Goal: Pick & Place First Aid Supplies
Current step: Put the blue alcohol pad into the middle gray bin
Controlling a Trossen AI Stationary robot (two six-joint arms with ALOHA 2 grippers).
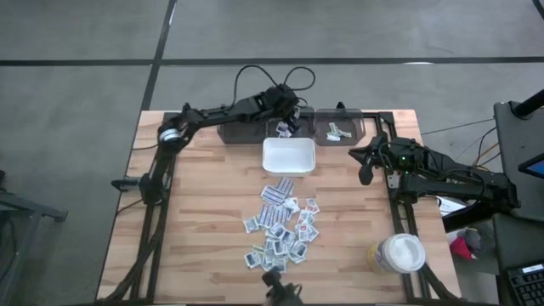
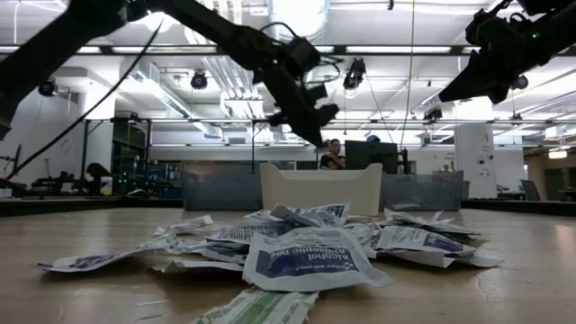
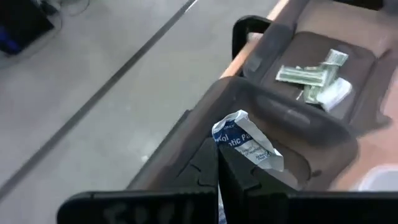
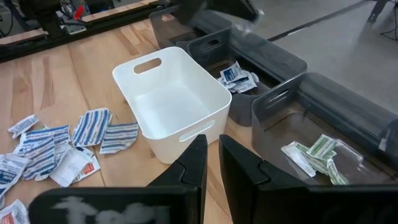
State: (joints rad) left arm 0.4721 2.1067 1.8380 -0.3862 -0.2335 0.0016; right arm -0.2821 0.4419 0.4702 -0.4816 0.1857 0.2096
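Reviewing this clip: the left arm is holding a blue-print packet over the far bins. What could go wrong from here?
1. The left gripper pinches the blue-print packet only by one edge, so it may slip or swing off target.
2. It hangs near the rim of the middle grey bin; a release could land it on the rim or in the white tray.
3. The right gripper waits close beside the right grey bin, narrowing clearance.
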